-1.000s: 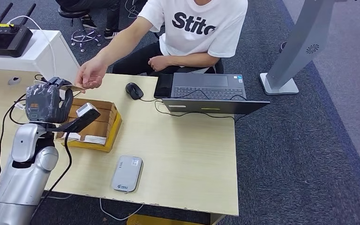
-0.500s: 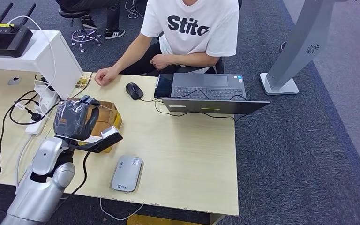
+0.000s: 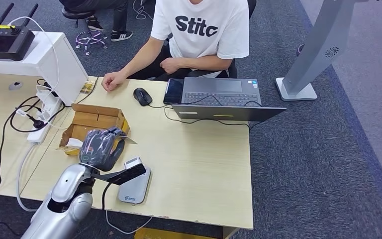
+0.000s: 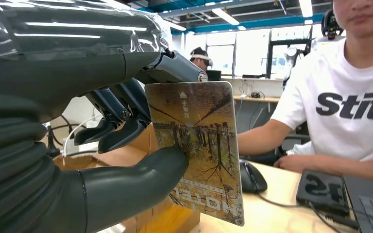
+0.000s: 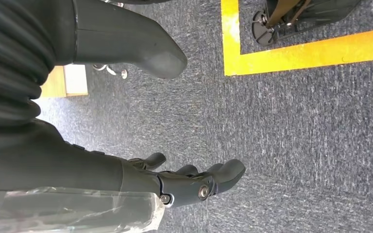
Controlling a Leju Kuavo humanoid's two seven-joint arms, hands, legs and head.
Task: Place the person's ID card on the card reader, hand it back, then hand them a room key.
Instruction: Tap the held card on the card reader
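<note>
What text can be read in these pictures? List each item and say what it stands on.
"Stitc": black letters on the person's white T-shirt, the rest hidden by folds.
Card held by the left robot hand: "HOTEL" in large letters; smaller print, not readable.
Card reader: small logo and label, too small to read.
Phone: large pale mirrored characters, not readable.

ID card (image 4: 196, 150), printed with a brown tree scene, upright, pinched above near table edge; grey card reader (image 3: 135, 184) flat just beside, nearer the robot.

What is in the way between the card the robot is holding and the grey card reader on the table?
Nothing visible. The left hand holds the card just above the table, beside the card reader. The cardboard box sits behind the hand, off that path.
</note>
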